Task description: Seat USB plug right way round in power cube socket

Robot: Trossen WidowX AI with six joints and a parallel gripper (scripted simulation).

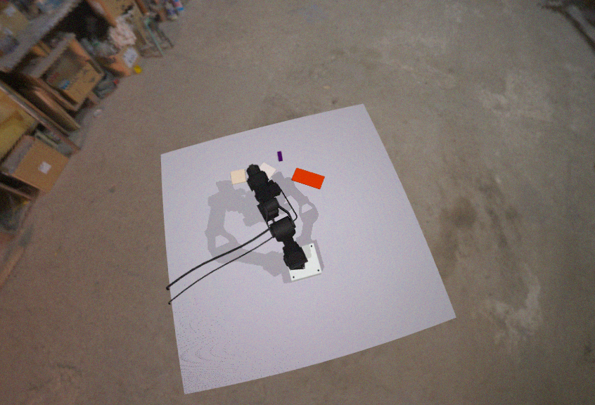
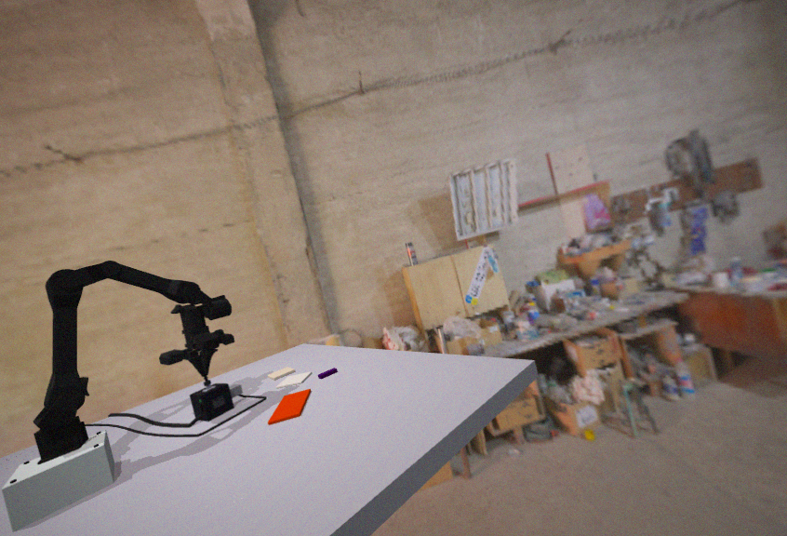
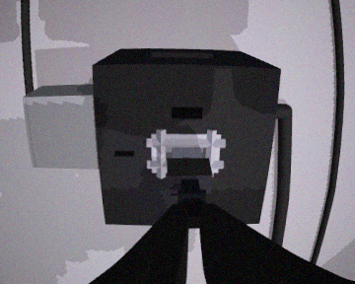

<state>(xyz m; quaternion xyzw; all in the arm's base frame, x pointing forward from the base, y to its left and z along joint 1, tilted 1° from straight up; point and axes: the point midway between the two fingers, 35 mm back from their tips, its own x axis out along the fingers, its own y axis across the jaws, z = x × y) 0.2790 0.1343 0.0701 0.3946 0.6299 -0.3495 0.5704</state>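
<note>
The power cube (image 2: pixel 204 406) (image 3: pixel 136 89) stands on the table, dark and box-shaped. In the wrist view its top socket (image 3: pixel 216 153) has a bright metal rim. The black USB plug (image 3: pixel 189 168) stands over the near part of the socket, and some of the socket's inside shows beyond it. How deep the plug sits and which way round it is cannot be told. My gripper (image 2: pixel 206 377) (image 3: pixel 192 217) is shut on the narrow rear end of the plug, just above the cube, pointing down. In the top view the arm hides the cube, plug and fingertips.
A grey block (image 3: pixel 62 130) adjoins the cube's side. Black cables (image 1: pixel 217 256) (image 2: pixel 154 422) (image 3: pixel 284 173) run beside it. An orange slab (image 1: pixel 308 178) (image 2: pixel 289 407), a purple piece (image 1: pixel 279 155) (image 2: pixel 327 372) and pale flat pieces (image 1: pixel 238 176) (image 2: pixel 294 379) lie beyond, on the table (image 1: pixel 356 286) (image 2: pixel 407 404).
</note>
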